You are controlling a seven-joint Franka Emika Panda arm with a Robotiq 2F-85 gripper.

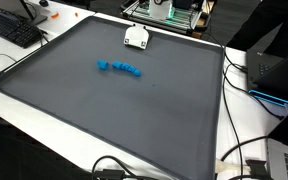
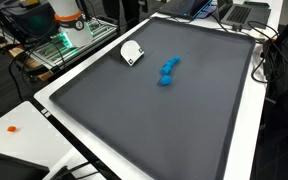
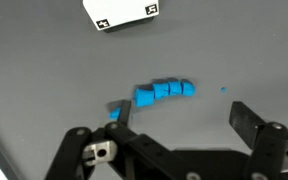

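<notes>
A short row of blue blocks (image 3: 164, 92) lies on a dark grey mat (image 3: 44, 70), with one blue piece (image 3: 114, 113) apart from it, beside my left finger. My gripper (image 3: 182, 125) is open and empty, hovering above the mat just short of the row. A white box with black markers (image 3: 122, 12) lies beyond the blocks. Both exterior views show the blue blocks (image 1: 130, 69) (image 2: 169, 70) and the white box (image 1: 136, 37) (image 2: 131, 52). The gripper itself does not show in them.
The mat (image 1: 134, 115) covers a white table (image 1: 44, 110). A keyboard (image 1: 14, 30) lies at one corner, a laptop (image 1: 286, 158) and cables (image 1: 239, 150) along one side. An equipment stand with green light (image 2: 72, 32) is beside the table.
</notes>
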